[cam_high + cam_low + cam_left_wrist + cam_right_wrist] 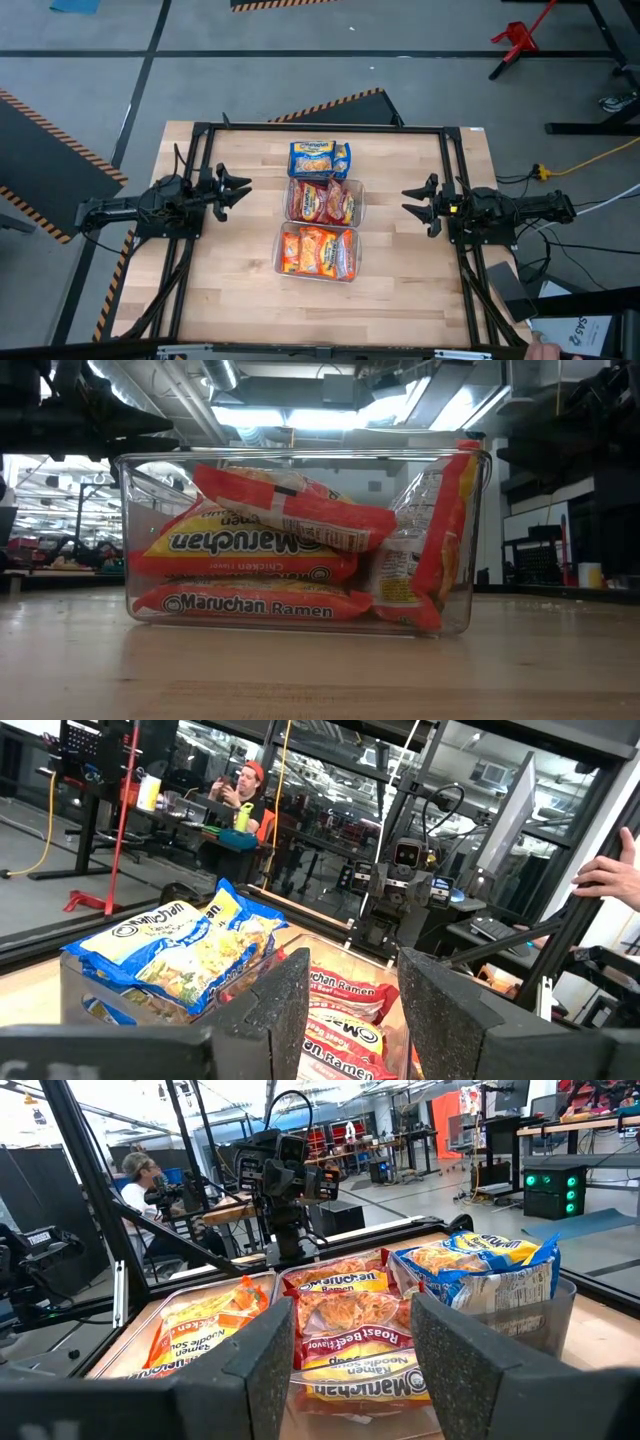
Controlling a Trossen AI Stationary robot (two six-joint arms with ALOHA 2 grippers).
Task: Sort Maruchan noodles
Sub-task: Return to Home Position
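Hovering near the left side of the surface, the left end effector is partly open and empty, apparently parked clear of the sorted goods. Down the middle, three clear bins hold blue packets, red packets and orange packets, one colour each. Opposite, the right end effector is partly open and empty too; bare wood flanks the bins for moving.
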